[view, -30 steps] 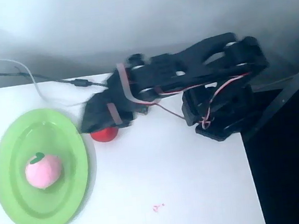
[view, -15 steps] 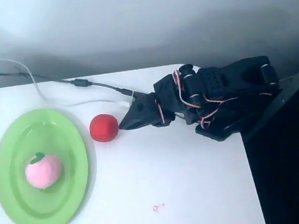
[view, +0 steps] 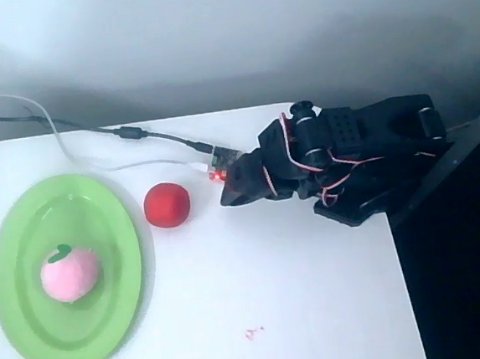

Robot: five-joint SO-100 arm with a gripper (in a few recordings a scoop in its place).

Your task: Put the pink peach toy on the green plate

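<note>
White worktop (view: 276, 302) under a grey wall, overhead view. Large light-green oval plastic plate (view: 35, 332) with raised rim at the left; small soft pale-pink plush peach toy (view: 69, 273), green leaf on top, lies inside it, left of centre. Black arm folded at the right edge; end effector (view: 229, 193) points left, fingers apparently pressed together, holding nothing, well apart from the peach. Plain red ball (view: 167, 204) sits between plate and end effector. Cables (view: 93, 129) trail along the back.
</note>
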